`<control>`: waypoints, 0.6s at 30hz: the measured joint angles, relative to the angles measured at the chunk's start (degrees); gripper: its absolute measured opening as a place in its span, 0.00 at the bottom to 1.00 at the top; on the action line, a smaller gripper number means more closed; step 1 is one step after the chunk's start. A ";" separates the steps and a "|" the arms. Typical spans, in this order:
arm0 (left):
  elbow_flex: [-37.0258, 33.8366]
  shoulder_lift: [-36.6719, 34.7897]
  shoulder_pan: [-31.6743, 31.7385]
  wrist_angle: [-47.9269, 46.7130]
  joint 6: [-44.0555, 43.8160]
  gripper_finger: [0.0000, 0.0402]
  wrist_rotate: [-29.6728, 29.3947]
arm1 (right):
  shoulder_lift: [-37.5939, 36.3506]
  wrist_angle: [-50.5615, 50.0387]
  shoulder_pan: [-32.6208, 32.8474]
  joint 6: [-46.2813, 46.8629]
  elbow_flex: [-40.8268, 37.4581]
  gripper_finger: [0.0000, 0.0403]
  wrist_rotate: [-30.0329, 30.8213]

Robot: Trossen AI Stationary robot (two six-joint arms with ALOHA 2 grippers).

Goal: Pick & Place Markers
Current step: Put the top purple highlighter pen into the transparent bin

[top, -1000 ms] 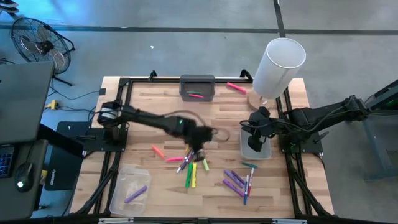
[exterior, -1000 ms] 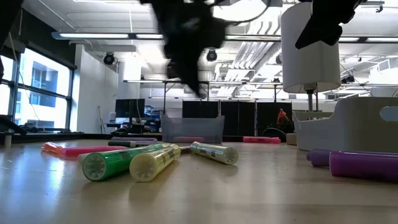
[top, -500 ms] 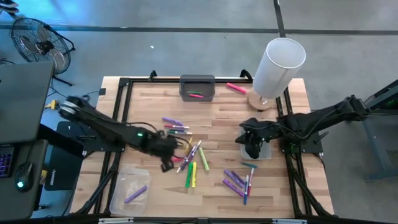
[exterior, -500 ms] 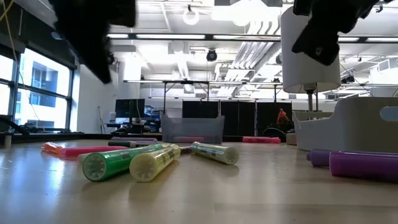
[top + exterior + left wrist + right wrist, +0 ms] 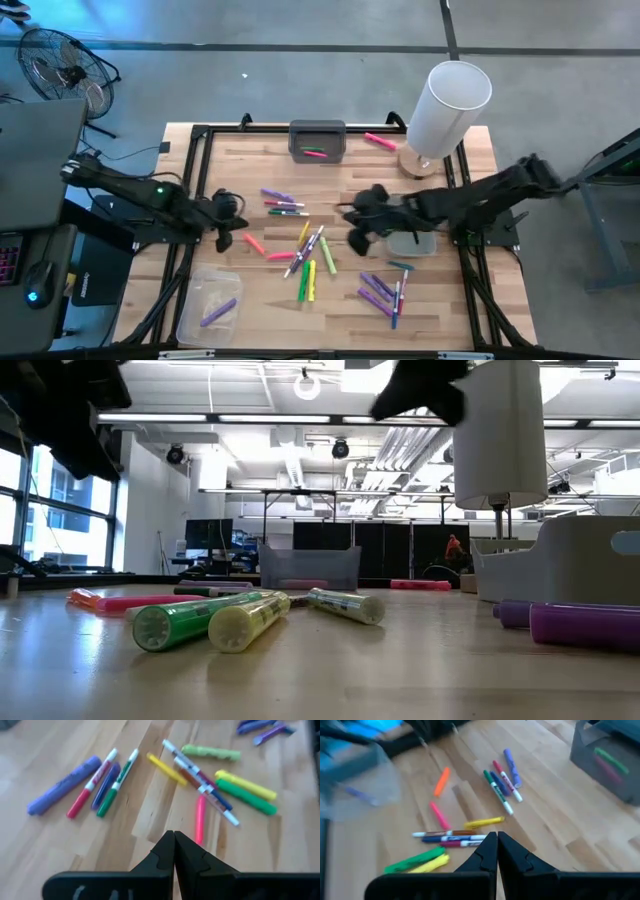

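- Markers lie scattered across the middle of the wooden worktop, with more than a dozen loose in three clusters: a purple-and-red group just left of centre, a mixed fan of yellow, green and white-barrelled pens at centre, and a purple group toward the near right.
- Measured against the grey tray at the far edge, the left gripper has pulled back from the central pile to the worktop's left side; its fingers are pressed together and hold nothing.
- The right gripper has swung out from its rest over the small tray on the right, and now hangs over the worktop's middle, nearer the grey tray's side of the pile; its fingers are likewise shut and empty.
- The grey tray holds a pink and a green marker; a clear tray at the near left corner holds one purple pen.
- A pink marker lies apart, just right of the grey tray, beside the white cylinder.
- The handover suggests the right arm is lining up the next pick; most of the sorting appears undone.
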 joint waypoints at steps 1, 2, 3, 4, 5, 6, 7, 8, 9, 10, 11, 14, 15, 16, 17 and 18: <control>-0.84 -1.85 0.00 0.13 0.62 0.00 -0.12 | 2.60 -2.59 -0.49 -0.37 3.37 0.00 -0.07; -1.49 -3.39 -0.02 -0.08 0.88 0.00 -0.63 | 5.28 -5.48 -0.95 -0.53 6.68 0.00 -0.36; -1.99 -4.79 -0.02 -0.41 1.09 0.00 -1.28 | 7.50 -8.44 -1.41 -0.64 9.60 0.00 -0.30; -2.41 -6.21 -0.02 -0.78 1.18 0.00 -1.95 | 9.52 -11.23 -1.77 -0.59 12.17 0.00 -0.34; -2.73 -7.43 -0.01 -1.15 1.31 0.00 -2.69 | 11.45 -13.52 -2.05 -0.20 14.50 0.00 -0.32; -2.82 -8.34 -0.01 -1.25 1.37 0.00 -3.39 | 13.09 -15.45 -2.33 0.07 16.47 0.00 -0.42; -2.81 -8.89 0.00 -0.97 1.55 0.00 -4.34 | 14.37 -17.09 -2.58 0.21 18.03 0.00 -0.92; -2.76 -9.20 0.00 -0.78 1.59 0.00 -5.25 | 15.38 -18.20 -2.79 0.21 19.17 0.00 -1.61; -2.76 -9.29 0.00 -0.72 1.69 0.01 -5.57 | 16.31 -18.70 -2.96 0.23 20.12 0.00 -2.69; -2.76 -9.31 0.02 -0.83 2.21 0.02 -5.37 | 16.96 -18.65 -3.22 0.28 20.65 0.00 -3.71; -2.76 -9.26 0.02 -0.95 2.68 0.04 -4.91 | 17.28 -18.60 -3.39 0.37 20.79 0.00 -4.72; -2.78 -8.64 0.07 -0.71 3.08 0.12 -4.33 | 17.71 -19.19 -4.00 1.63 20.77 0.00 -6.21; -2.76 -8.05 0.38 -0.34 3.00 0.15 -4.35 | 17.71 -19.69 -4.08 1.79 20.77 0.00 -6.15; -2.76 -7.22 1.08 0.19 3.10 0.19 -4.28 | 17.71 -20.27 -4.26 1.78 20.77 0.00 -6.10; -2.76 -6.17 2.15 0.66 3.64 0.22 -3.88 | 17.71 -20.48 -4.42 1.73 20.77 0.00 -6.06; -2.76 -4.98 3.55 0.92 4.02 0.27 -3.35 | 17.71 -20.46 -4.67 1.61 20.77 0.00 -6.06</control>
